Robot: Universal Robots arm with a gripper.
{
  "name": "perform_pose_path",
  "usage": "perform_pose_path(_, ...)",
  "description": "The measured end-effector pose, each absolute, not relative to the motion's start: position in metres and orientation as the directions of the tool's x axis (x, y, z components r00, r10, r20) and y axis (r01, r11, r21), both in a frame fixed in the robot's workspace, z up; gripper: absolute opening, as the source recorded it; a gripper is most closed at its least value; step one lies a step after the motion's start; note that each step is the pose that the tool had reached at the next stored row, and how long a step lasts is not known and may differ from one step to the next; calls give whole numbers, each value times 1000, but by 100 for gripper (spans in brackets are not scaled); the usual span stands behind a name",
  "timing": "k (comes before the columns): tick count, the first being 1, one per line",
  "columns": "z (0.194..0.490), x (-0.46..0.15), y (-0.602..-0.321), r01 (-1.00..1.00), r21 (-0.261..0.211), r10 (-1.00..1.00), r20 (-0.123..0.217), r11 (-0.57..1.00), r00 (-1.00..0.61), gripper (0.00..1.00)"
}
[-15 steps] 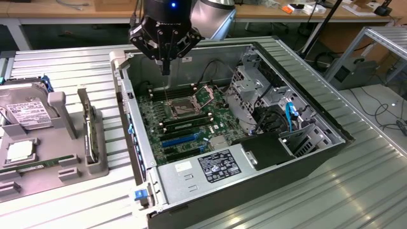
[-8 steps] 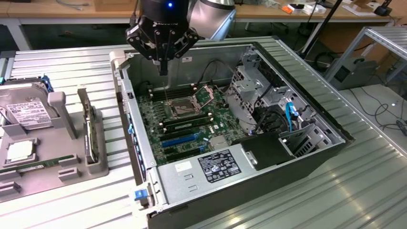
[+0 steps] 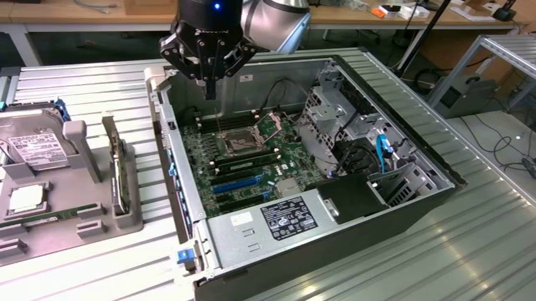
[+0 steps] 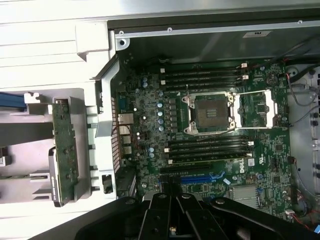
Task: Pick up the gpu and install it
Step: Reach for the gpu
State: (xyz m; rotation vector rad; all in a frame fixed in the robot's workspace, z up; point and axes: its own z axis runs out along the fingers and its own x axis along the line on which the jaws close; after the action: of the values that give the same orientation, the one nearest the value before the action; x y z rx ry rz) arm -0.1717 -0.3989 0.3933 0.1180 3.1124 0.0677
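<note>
Gripper (image 3: 209,94): fingers pressed together, nothing between them. It hangs over the far part of the open computer case (image 3: 268,72), above the motherboard (image 4: 150,125). In the wrist view my fingertips (image 4: 172,225) appear by the left end of the blue slot (image 4: 200,177).

The gpu (image 3: 122,182) is not in my grip. It stands on its long edge in a slot of the grey fixture (image 3: 88,200), on the exterior view's left of the case and well apart from my gripper.
- Long axis: runs far to near, roughly parallel to the case's left wall.
- Top edge: the wrist view shows a narrow green strip (image 4: 65,150).
- Bracket: I cannot tell which end carries it.

Writing:
- Motherboard: white lettering (image 4: 245,167), turned sideways, reads DELL as far as I can make out.
- Hard drive (image 3: 29,150), in the fixture further to the exterior view's left: white label, text too small to read.
- Black label (image 3: 289,216) on the silver box at the near end of the case: also unreadable.
</note>
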Motion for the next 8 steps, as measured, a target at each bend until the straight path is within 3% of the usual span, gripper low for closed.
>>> perform_pose_path(8, 393, -180, -399, 75, 44, 76, -24, 996, -997, 11)
